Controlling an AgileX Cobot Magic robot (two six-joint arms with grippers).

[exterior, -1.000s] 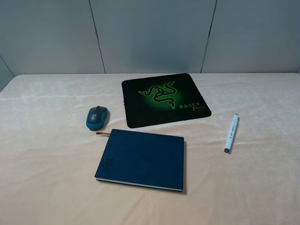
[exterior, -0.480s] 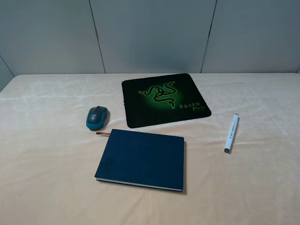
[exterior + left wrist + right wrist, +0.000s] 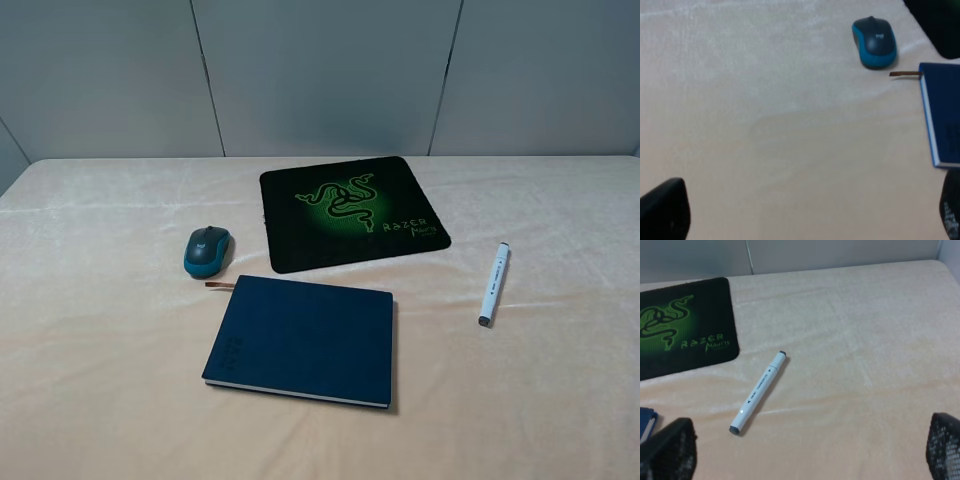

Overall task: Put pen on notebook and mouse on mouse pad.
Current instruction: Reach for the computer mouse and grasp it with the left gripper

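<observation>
Lying on the tabletop, high view: one mouse beside one mouse pad, one notebook, one pen right of it. Left wrist adds the left end effector, jaws wide, empty; right wrist, the right end effector likewise.

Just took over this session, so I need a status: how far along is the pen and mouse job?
Nothing is done yet. The pen lies on the table, apart from the notebook; the mouse sits beside the mouse pad, not on it. Nothing is in hand: both the left gripper and right gripper are open and empty. Both placements are left.
</observation>
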